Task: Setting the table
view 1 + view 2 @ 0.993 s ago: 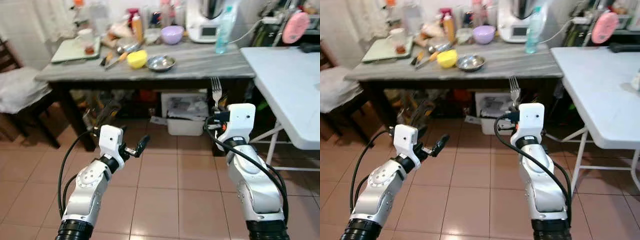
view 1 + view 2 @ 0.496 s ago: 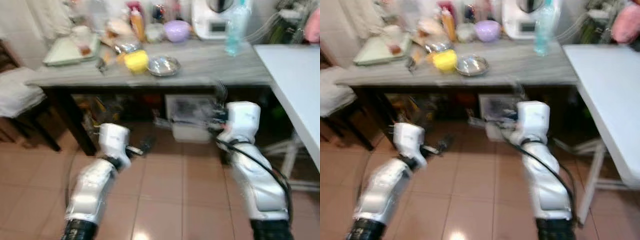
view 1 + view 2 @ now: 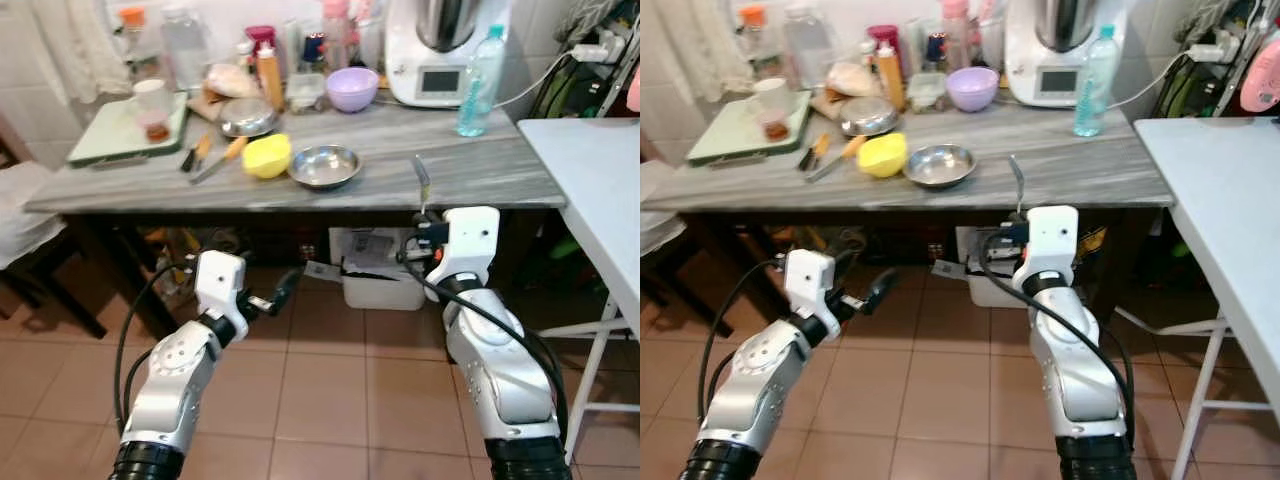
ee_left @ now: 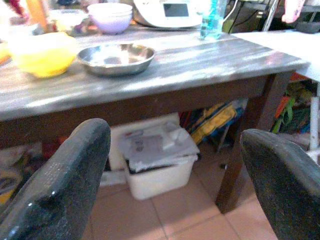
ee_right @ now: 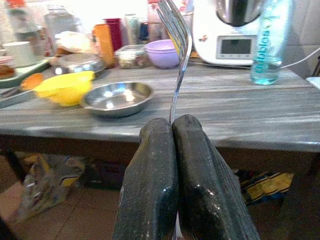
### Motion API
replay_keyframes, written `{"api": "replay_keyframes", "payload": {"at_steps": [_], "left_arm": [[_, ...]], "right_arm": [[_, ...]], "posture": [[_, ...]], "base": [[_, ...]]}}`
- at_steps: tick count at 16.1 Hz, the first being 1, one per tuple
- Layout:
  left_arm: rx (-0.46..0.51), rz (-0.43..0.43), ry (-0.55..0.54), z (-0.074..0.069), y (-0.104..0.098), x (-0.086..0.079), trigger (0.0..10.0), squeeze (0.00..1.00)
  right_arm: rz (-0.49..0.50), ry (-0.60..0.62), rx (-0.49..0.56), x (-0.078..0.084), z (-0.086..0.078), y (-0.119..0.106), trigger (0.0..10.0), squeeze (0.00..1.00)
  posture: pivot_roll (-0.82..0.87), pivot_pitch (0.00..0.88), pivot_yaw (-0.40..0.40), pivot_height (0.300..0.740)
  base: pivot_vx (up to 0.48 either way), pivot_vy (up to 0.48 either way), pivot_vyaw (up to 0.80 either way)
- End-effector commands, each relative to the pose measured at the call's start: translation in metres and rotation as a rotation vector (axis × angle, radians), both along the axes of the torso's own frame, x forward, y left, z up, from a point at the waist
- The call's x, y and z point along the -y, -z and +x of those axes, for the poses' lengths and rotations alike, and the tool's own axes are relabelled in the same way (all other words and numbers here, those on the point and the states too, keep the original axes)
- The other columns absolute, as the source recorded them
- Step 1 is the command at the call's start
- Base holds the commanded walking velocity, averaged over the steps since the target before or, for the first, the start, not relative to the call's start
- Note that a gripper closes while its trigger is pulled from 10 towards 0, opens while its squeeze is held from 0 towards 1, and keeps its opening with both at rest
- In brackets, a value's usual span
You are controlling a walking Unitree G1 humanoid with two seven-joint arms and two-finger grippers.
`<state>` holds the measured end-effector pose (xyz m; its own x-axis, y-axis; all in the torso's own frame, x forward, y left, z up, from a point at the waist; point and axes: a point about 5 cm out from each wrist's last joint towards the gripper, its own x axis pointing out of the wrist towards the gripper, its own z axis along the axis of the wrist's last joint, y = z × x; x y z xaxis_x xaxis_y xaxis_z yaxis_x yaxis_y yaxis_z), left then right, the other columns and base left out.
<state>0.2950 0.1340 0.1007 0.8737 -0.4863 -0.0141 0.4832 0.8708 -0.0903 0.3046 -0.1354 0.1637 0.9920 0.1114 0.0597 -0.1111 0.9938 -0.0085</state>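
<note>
My right gripper [image 3: 425, 222] is shut on the handle of a metal fork [image 3: 422, 184], which stands upright with its tines up, just before the front edge of the grey marbled table [image 3: 480, 175]. In the right wrist view the fork [image 5: 175, 60] rises from between the pressed-together fingers [image 5: 155, 170]. My left gripper [image 3: 280, 293] is held a little above table height, in front of the table. It is open and holds nothing, its fingers [image 4: 75, 170] wide apart. A steel bowl [image 3: 323, 165] and a yellow bowl [image 3: 267, 157] sit on the table.
The table also carries a purple bowl [image 3: 352, 88], a water bottle [image 3: 478, 80], a white appliance [image 3: 440, 50], a green tray [image 3: 125, 120] and several bottles. A white bin [image 3: 380, 280] stands under it. A white folding table [image 3: 600, 170] is at the right, a chair [image 3: 20, 230] at the left.
The camera has moved and the grey table now sits closer and more square in view. Both arms keep their pose and the fork stays in the right gripper.
</note>
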Motion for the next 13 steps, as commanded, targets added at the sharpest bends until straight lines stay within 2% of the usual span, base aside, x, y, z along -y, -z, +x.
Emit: {"api": "replay_keyframes", "payload": {"at_steps": [1,13], "left_arm": [[0.002,0.014,0.002,0.0006,-0.0021,-0.0005,10.0,0.0],[-0.011,0.016,0.023,-0.0011,0.0002,0.0044,10.0,0.0]], "right_arm": [[0.001,0.004,0.016,0.0012,0.0008,-0.0038,10.0,0.0],[-0.005,0.024,0.013,0.0052,-0.0004,-0.0035,10.0,0.0]], "posture": [[-0.08,0.0,0.072,0.74],[-0.09,0.0,0.075,0.74]], "base": [[0.48,0.0,0.0],[0.48,0.0,0.0]]}}
